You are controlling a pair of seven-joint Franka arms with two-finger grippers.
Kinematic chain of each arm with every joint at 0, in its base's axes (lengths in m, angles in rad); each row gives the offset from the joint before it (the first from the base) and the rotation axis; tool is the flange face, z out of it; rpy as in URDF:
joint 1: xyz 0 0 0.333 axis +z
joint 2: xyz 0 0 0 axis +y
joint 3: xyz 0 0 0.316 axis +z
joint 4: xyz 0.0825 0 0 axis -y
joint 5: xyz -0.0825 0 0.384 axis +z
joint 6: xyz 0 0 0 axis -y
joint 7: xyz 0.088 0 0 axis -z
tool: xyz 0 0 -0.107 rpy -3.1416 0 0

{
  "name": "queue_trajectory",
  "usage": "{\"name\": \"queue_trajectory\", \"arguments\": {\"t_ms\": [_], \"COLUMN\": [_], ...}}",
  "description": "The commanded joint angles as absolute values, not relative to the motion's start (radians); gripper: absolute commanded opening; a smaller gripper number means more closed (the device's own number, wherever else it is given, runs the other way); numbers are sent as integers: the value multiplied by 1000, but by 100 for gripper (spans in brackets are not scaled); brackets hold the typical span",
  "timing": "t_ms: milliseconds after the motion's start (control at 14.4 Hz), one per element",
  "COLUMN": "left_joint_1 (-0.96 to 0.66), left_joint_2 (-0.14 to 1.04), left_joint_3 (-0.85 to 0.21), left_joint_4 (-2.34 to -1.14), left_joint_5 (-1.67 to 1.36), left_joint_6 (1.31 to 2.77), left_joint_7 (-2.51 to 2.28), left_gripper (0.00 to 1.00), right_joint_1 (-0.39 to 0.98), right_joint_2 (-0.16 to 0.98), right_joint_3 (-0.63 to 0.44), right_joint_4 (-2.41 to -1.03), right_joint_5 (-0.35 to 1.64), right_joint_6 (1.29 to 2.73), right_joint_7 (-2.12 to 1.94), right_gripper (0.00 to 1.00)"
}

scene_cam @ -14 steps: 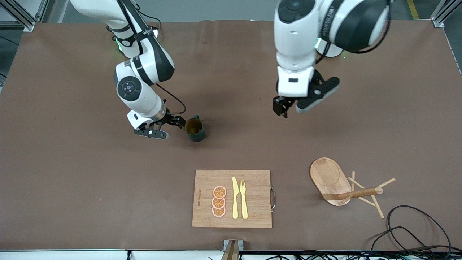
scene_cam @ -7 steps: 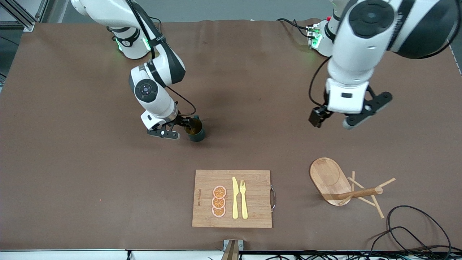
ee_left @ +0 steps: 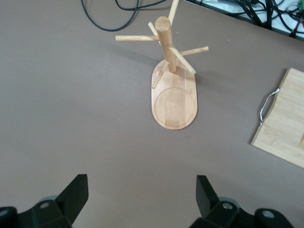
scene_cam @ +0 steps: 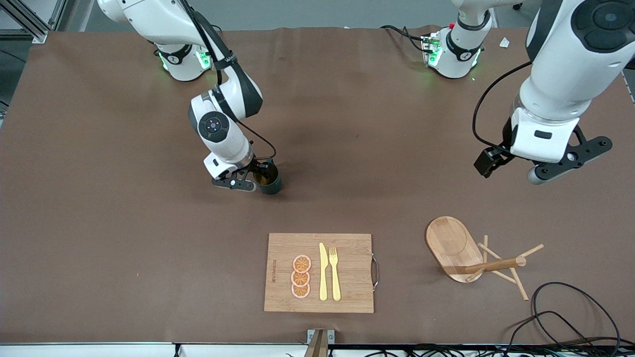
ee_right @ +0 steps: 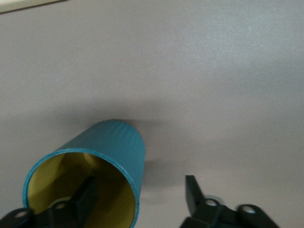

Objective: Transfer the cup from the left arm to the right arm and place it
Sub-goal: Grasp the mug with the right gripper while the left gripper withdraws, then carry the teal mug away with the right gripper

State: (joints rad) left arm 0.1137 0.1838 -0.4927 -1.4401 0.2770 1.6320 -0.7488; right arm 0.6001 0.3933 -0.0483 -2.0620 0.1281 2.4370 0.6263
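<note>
The dark teal cup (scene_cam: 271, 181) with its ochre-yellow inside stands upright on the brown table, about mid-table. My right gripper (scene_cam: 257, 177) is down at the cup and open. In the right wrist view the right gripper (ee_right: 140, 183) straddles the cup's (ee_right: 102, 152) wall, with one finger inside the cup and the other outside, apart from the wall. My left gripper (scene_cam: 555, 166) is open and empty in the air over the table toward the left arm's end; in the left wrist view the left gripper (ee_left: 141, 192) has only bare table between its fingers.
A wooden peg rack (scene_cam: 469, 253) on an oval base stands nearer the front camera, also in the left wrist view (ee_left: 173, 97). A wooden cutting board (scene_cam: 352, 258) holds orange slices, a yellow knife and a fork. Black cables (scene_cam: 570, 312) lie at the front corner.
My right gripper moved closer to the cup and one finger now sits inside it. My left arm swung away from the middle toward its own end of the table.
</note>
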Motion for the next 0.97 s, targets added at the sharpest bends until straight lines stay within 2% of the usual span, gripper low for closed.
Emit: {"name": "queue_trajectory", "arguments": {"t_ms": [0,69,139,416,625,902], "left_joint_1": [92,77,58,-14,-12,-12], "left_joint_2": [108,88,71,32,31,29], "left_joint_3": [-418,-370,-320,-164,-141,-141], "left_joint_4": [-1462,-1468,-1476,-1486,-1485,-1482], "left_joint_5": [186,136,105,97,98,95], "left_joint_6": [1608,1588,1574,1543,1543,1534], "left_joint_7": [-670,-661,-626,-448,-269,-255], "left_gripper": [100,100,100,100,100,100], "right_joint_1": [615,615,614,609,595,519], "right_joint_2": [393,393,393,390,376,324], "right_joint_3": [-58,-58,-58,-58,-63,-63], "right_joint_4": [-2074,-2074,-2074,-2069,-2065,-2066], "right_joint_5": [137,137,137,129,127,124], "right_joint_6": [2453,2450,2445,2439,2389,2338], "right_joint_7": [641,641,641,580,448,115], "right_gripper": [25,9,2,0,0,0]}}
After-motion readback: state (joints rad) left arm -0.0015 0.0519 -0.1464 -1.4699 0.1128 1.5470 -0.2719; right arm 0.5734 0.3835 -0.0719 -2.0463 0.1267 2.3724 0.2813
